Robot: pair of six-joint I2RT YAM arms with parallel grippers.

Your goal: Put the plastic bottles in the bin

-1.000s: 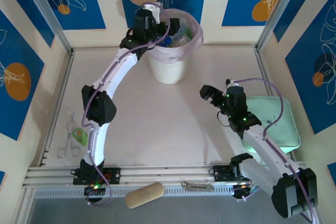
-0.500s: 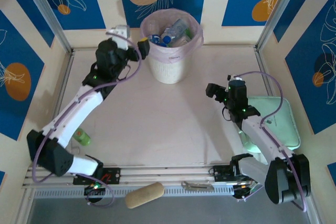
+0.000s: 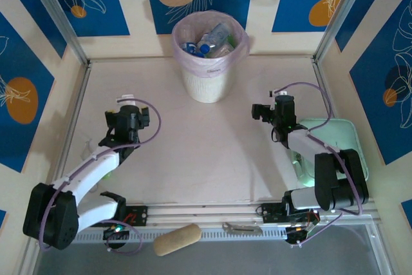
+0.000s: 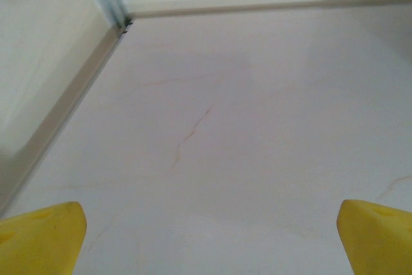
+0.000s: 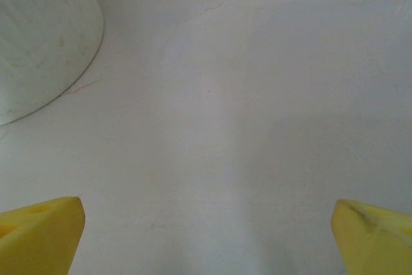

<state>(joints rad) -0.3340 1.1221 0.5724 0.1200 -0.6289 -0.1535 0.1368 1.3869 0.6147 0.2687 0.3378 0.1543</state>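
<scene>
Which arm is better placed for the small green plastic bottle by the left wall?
Left. The left gripper is open near the green bottle, partly hidden under that arm; the right gripper sits across the table.

The desk (image 3: 212, 146) is a pale, whitish slab with faint hairline veins running through it, walled on the left, right and far sides. At the far middle stands the round white bin (image 3: 206, 87), lined with a pale pink bag. A flat pale green tray (image 3: 353, 140) lies at the right edge, towards the near side. Metal rails (image 3: 199, 212) run along the near edge. A small metal tool (image 3: 241, 228) rests there, with a tan oblong roll (image 3: 177, 239) just left of it on the grey strip.
</scene>
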